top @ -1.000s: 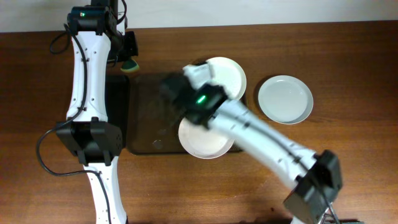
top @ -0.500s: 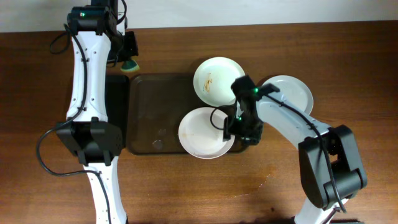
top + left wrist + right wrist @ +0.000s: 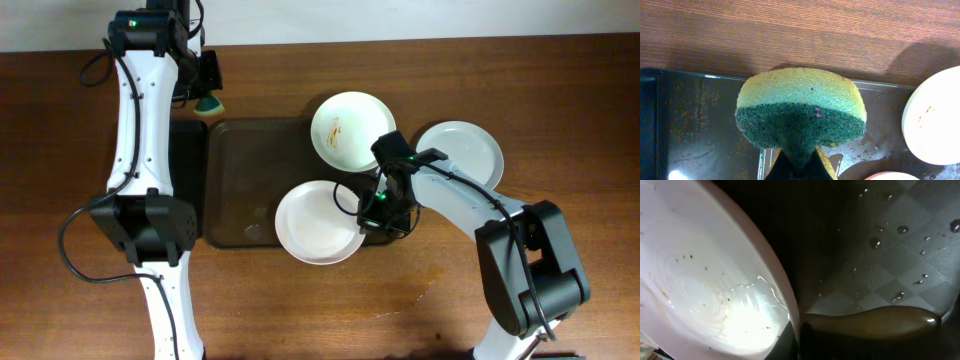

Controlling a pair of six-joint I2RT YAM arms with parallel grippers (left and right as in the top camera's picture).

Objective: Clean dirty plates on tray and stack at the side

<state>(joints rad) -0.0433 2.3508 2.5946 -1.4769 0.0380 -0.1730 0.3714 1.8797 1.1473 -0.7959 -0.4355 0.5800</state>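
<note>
A white plate (image 3: 318, 222) with small specks lies over the front right corner of the brown tray (image 3: 250, 170). My right gripper (image 3: 372, 212) is shut on its right rim. The right wrist view shows that plate (image 3: 700, 275) pinched between my fingers (image 3: 790, 342) just above the tray's rim (image 3: 875, 322). A second plate (image 3: 350, 130), smeared orange-brown, sits at the tray's back right corner. The third plate (image 3: 460, 158) rests on the table to the right. My left gripper (image 3: 205, 95) hovers beyond the tray's back left corner, shut on a yellow-green sponge (image 3: 800, 107).
A smaller black tray (image 3: 190, 180) lies left of the brown tray, under my left arm. The wet tray floor (image 3: 700, 125) and the smeared plate's edge (image 3: 935, 125) appear in the left wrist view. Bare wooden table (image 3: 560, 100) surrounds everything.
My right arm swung back from across the tray to the front plate's right rim and shut on it. That plate slid slightly left and toward the front. The left arm stayed still.
</note>
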